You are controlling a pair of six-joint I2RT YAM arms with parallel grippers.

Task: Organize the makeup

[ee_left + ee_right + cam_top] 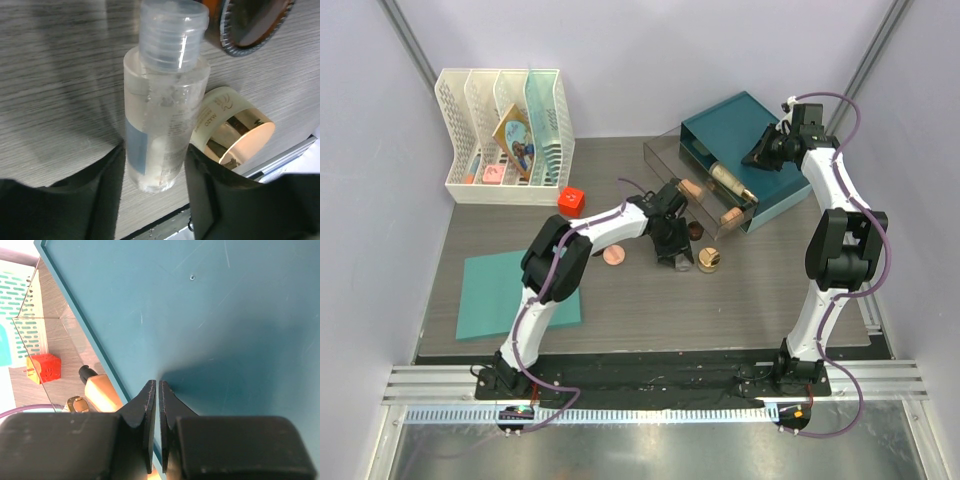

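Note:
My left gripper [672, 256] reaches to the table's middle. In the left wrist view its jaws [156, 150] press both sides of a clear bottle [161, 110] with a ribbed clear cap. A gold-lidded jar [235, 132] lies right of the bottle and also shows in the top view [708, 260]. A dark brown jar [695, 230] sits behind it. A pink compact [614, 255] lies left of the gripper. A beige tube [728, 180] and peach sticks [690, 187] lie in a clear tray [665, 160]. My right gripper [760, 155] is shut and empty over the teal box [225, 305].
A white rack [505, 120] with a picture card stands at the back left. A red cube [572, 200] sits in front of it. A flat teal mat [510, 290] lies at the near left. The teal box [740, 120] stands at the back right.

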